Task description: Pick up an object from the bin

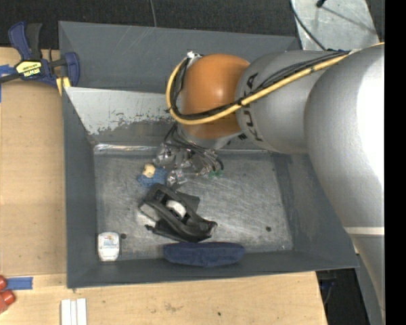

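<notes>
Gripper position: we see the gripper low in the bin, near the back wall, under the orange cover of the wrist; the arm comes in from the right of the view.
Nearest thing: a small blue-and-cream piece lies just beside the gripper, towards the left of the view. Whether the two touch we cannot say.
Next nearest: a black dispenser-like thing with a white patch on it lies just below the gripper in the view, towards the front of the bin.
Long axis: the black thing runs from upper left to lower right in the view — a grasp across its narrow width would, in our judgement, need the gripper turned to suit that slant.
Farther off: a dark blue oblong pad rests along the front wall, and a small white thing sits in the front left corner, well apart from the gripper.
Gripper state: we cannot tell how far open it is — the metal parts below the cover blur together, and we see nothing clearly held.
Our reading: the blue-and-cream piece is the likeliest target, a short move to the left.
</notes>
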Controlling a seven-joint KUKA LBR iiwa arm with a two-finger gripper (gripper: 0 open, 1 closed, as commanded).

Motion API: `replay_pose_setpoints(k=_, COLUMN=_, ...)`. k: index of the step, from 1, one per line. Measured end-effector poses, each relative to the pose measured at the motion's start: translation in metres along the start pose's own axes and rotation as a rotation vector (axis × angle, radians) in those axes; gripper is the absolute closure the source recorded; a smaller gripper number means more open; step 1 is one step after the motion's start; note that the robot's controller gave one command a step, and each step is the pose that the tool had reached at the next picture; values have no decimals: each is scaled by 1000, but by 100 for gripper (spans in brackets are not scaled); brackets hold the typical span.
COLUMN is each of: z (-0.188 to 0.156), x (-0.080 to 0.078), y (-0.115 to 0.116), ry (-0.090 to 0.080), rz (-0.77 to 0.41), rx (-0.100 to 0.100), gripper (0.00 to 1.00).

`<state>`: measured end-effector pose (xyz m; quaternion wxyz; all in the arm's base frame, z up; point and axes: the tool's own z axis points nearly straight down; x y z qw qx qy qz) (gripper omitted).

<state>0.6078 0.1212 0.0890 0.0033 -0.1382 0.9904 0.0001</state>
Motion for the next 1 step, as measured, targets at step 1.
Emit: replay_pose_setpoints(k=1, z=-190, x=-6, y=-18, ry=-6, rz=-332, rx=1, gripper=100)
